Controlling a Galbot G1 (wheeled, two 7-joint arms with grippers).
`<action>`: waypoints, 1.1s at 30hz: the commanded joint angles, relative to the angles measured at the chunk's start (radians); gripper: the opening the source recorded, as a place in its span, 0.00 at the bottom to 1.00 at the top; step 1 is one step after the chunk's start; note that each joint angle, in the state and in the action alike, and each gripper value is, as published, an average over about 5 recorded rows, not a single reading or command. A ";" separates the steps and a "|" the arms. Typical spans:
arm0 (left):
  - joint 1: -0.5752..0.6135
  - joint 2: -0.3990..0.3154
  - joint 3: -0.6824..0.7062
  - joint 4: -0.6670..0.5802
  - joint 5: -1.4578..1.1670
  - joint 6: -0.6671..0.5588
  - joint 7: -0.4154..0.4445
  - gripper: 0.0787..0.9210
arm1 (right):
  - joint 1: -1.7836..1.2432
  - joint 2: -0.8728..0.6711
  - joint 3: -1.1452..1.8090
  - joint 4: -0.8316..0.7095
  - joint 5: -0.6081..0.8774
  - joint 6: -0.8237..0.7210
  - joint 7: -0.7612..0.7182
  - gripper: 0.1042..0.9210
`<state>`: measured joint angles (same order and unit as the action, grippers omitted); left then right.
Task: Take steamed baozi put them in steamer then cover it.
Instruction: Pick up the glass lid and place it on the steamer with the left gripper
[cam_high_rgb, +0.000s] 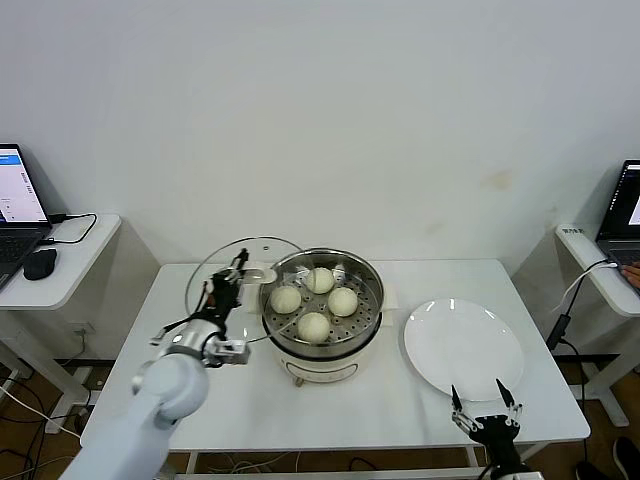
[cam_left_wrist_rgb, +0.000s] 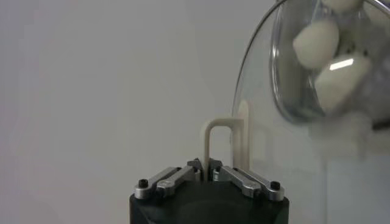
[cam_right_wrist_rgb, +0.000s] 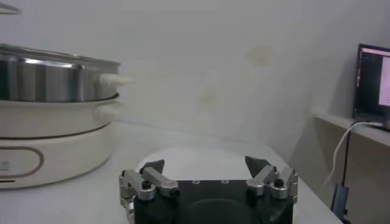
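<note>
Four steamed baozi (cam_high_rgb: 314, 298) sit in the steamer (cam_high_rgb: 322, 345) mid-counter. The left gripper (cam_high_rgb: 237, 272) is clenched on the cover (cam_high_rgb: 222, 268), holding it tilted beside the pot. The right gripper (cam_high_rgb: 486, 404) hangs released at the front right edge.

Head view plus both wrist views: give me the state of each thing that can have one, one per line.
Baozi: all four in the steamer.
Steamer: uncovered, upright on its base.
Cover: off the steamer, held by its handle beside it.
Plate: bare.
Left gripper: shut on the cover's handle.
Right gripper: open, holding nothing, at the table's front edge.
</note>
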<state>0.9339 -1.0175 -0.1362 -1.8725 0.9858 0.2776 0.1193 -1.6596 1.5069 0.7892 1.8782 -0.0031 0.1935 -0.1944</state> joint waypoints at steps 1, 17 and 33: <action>-0.201 -0.161 0.198 0.131 0.130 0.058 0.074 0.07 | 0.032 0.021 -0.007 -0.016 -0.059 0.001 0.002 0.88; -0.236 -0.302 0.232 0.287 0.242 0.041 0.099 0.07 | 0.033 0.016 -0.007 -0.012 -0.061 -0.002 -0.006 0.88; -0.191 -0.295 0.214 0.237 0.251 0.037 0.105 0.07 | 0.033 0.019 -0.011 -0.030 -0.067 0.006 -0.006 0.88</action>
<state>0.7371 -1.2917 0.0721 -1.6341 1.2201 0.3139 0.2197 -1.6282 1.5238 0.7799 1.8513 -0.0654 0.1980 -0.2007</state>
